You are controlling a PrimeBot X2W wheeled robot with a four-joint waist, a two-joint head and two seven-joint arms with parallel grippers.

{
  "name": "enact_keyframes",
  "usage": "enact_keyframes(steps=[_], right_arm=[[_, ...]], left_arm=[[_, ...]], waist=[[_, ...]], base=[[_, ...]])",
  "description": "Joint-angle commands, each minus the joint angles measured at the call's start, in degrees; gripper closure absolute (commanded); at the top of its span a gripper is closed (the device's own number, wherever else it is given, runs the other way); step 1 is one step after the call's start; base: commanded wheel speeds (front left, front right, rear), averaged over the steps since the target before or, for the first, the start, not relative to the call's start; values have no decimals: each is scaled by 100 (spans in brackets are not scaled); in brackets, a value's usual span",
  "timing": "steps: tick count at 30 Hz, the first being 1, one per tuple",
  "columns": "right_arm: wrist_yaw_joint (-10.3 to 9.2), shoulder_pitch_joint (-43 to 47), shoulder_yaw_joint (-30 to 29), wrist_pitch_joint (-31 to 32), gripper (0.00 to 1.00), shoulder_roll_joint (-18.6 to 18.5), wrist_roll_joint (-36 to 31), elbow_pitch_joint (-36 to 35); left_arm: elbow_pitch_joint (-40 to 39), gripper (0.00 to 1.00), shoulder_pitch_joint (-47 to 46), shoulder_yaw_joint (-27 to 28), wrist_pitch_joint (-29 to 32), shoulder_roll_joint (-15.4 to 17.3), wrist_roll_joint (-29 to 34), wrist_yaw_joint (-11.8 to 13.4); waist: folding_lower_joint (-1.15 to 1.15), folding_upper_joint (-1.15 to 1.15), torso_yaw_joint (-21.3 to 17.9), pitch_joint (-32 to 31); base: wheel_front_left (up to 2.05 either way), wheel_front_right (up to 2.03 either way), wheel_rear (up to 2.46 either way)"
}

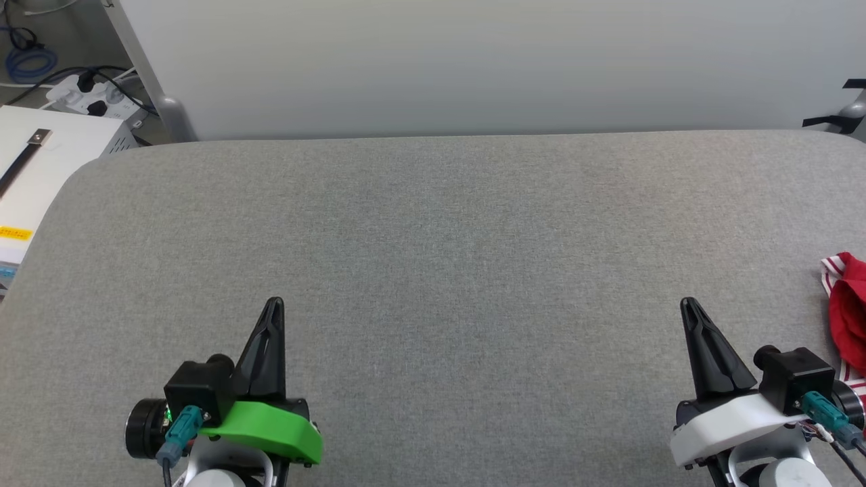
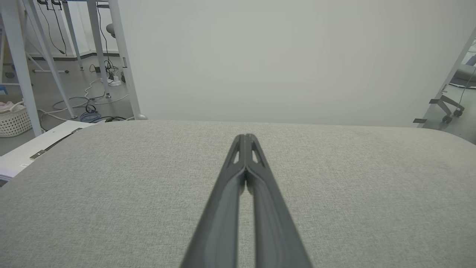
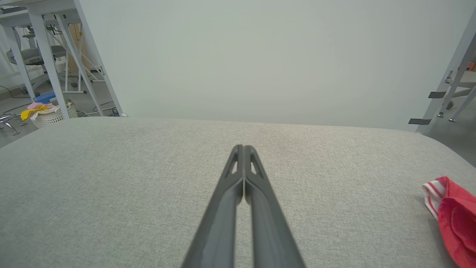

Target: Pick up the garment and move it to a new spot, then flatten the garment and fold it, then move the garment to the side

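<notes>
The left gripper (image 1: 273, 310) has its two dark fingers pressed together into a single point and clasps nothing. It is poised over the near left of the grey fabric-covered table (image 1: 433, 223). The right gripper (image 1: 689, 310) is likewise clenched tight and empty at the near right. The garment (image 1: 848, 318), a red bundle with red-and-white striped trim, lies crumpled on the table at the far right, near the right gripper's wrist, apart from its fingertips and partly cut off by the picture's edge.
</notes>
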Motion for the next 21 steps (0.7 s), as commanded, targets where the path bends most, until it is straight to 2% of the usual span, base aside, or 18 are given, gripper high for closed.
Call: enact_keyframes(steps=[1, 21], right_arm=[[-1, 2, -19, 30, 100, 19, -51, -46], [-2, 3, -81, 256, 100, 86, -244, -106]], left_arm=[[-36, 100, 2, 15, 41, -7, 78, 39], [-87, 100, 4, 48, 270, -12, 242, 147]], waist=[[0, 0, 1, -3], [0, 0, 7, -53]], base=[[0, 0, 0], [0, 0, 0]])
